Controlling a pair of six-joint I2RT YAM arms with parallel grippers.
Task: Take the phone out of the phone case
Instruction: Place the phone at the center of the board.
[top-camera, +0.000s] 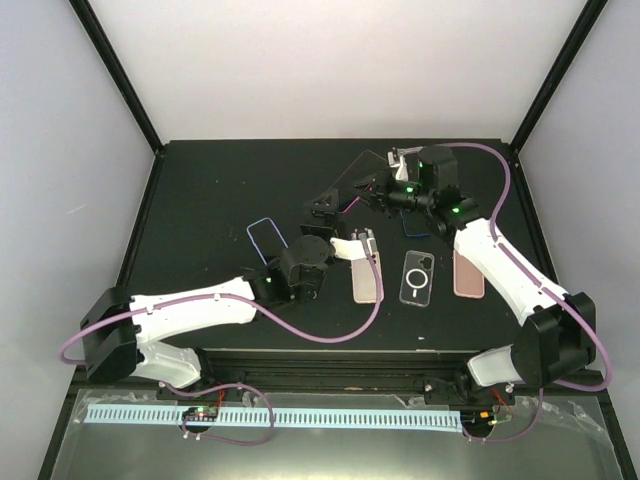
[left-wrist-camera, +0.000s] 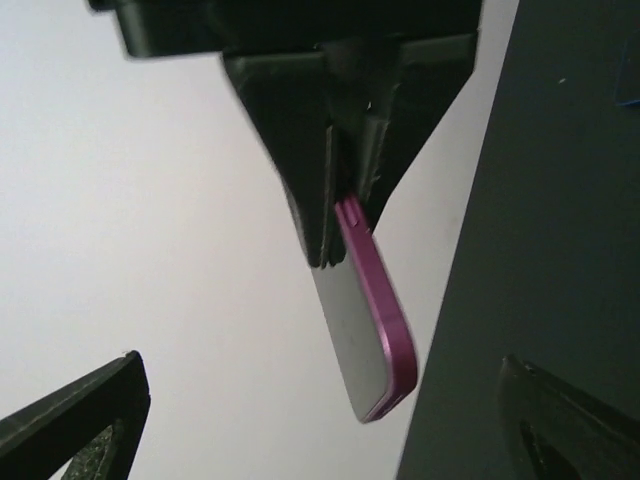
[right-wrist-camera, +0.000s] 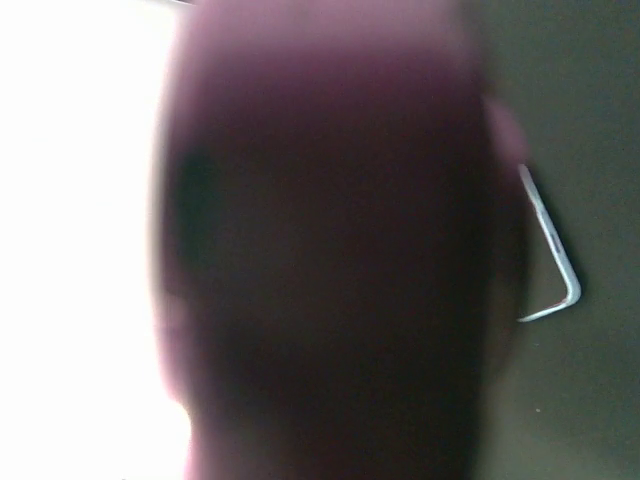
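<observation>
Aloft in right gripper (left-wrist-camera: 338, 238), purple case (left-wrist-camera: 388, 322) holds phone (left-wrist-camera: 350, 340).

**Phone case** (left-wrist-camera: 388, 315): magenta with rounded corners, seen nearly edge-on in the left wrist view. It was held in the air, its long axis tilted a little from vertical and its upper end clamped in the right gripper (left-wrist-camera: 342, 225). **Phone** (left-wrist-camera: 350, 335): it appeared as a flat grey face lying flush within the case rim. In the right wrist view the pair was only a dark, blurred magenta mass across the centre.
</observation>
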